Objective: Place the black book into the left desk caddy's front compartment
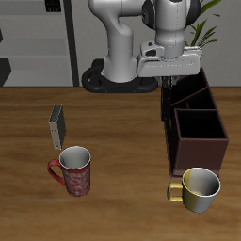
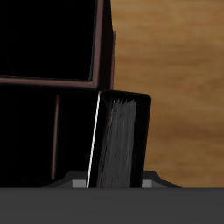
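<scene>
My gripper (image 1: 171,83) is shut on the black book (image 1: 171,102), which hangs upright from the fingers just above the left desk caddy (image 1: 200,139), over its long wall on the side toward the table's middle. In the wrist view the book (image 2: 122,140) is a dark slab with dark page edges, held between the fingertips (image 2: 79,183). Below it lie the caddy's reddish-brown rim and divider (image 2: 52,81) with dark open compartments. I cannot tell whether the book's lower end touches the caddy.
A yellow mug (image 1: 198,186) stands in front of the caddy near the table's front edge. A red patterned mug (image 1: 73,171) and a short grey book (image 1: 57,127) standing upright are across the table. The robot's base (image 1: 120,73) is behind.
</scene>
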Robot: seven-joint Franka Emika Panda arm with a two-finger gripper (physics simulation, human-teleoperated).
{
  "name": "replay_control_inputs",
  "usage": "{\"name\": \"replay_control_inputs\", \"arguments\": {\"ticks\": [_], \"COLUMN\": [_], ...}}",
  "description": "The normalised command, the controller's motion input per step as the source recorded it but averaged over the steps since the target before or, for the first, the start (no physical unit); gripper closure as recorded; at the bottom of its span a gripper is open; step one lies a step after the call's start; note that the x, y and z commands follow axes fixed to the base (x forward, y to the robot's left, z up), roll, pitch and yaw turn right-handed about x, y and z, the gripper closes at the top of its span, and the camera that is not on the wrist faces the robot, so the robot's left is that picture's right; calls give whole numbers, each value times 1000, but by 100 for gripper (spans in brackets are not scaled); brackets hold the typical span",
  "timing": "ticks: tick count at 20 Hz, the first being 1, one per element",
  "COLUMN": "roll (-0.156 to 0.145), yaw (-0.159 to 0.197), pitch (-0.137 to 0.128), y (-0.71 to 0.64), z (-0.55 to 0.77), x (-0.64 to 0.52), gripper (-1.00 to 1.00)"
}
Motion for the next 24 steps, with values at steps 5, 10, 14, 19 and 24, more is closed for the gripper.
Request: {"name": "replay_control_inputs", "arguments": {"ticks": [5, 10, 14, 19, 24], "roll": [1, 13, 17, 22, 17], "yaw": [-9, -9, -11, 6, 16], "pitch": [0, 2, -3, 12, -1], "y": [139, 126, 56, 176, 116], "z": [23, 5, -33, -72, -47], "x": [99, -14, -39, 38, 44], "gripper": [100, 100, 100, 100, 100]}}
